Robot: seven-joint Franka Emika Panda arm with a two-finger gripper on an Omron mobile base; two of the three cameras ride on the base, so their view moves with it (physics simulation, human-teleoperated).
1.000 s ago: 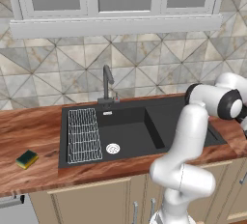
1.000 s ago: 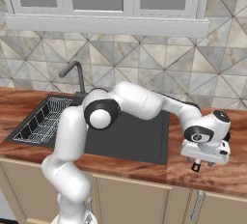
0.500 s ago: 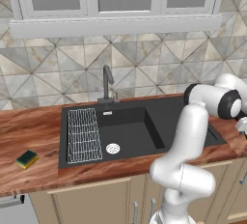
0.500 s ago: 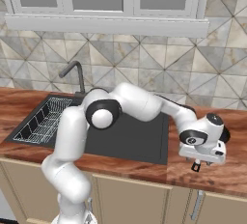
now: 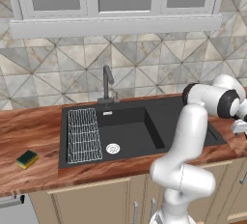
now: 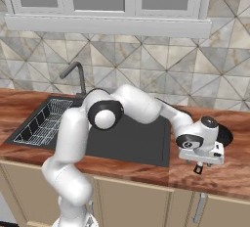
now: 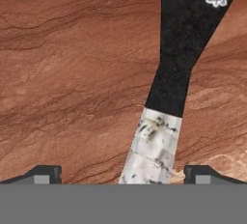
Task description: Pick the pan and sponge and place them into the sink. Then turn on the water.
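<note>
The pan's black handle (image 7: 185, 39) with its light speckled tip (image 7: 152, 148) lies on the wooden counter. My gripper (image 7: 125, 172) is open, and its two fingertips (image 7: 48, 173) stand on either side of that tip without touching it. From the right base, the gripper (image 6: 201, 166) hangs low over the counter right of the sink (image 6: 132, 145), with the pan's black rim (image 6: 226, 135) showing behind the hand. The yellow and green sponge (image 5: 26, 159) rests on the counter left of the sink (image 5: 130, 131). No water shows at the faucet (image 5: 107, 80).
A white wire rack (image 5: 83, 136) lies in the sink's left part beside the round drain (image 5: 113, 148). The tiled wall and window sill rise behind the counter. The counter's front edge (image 6: 210, 184) runs close below the hand.
The hand has shifted slightly left and lower over the pan's handle. The jaws have stayed open, and the sponge has not moved.
</note>
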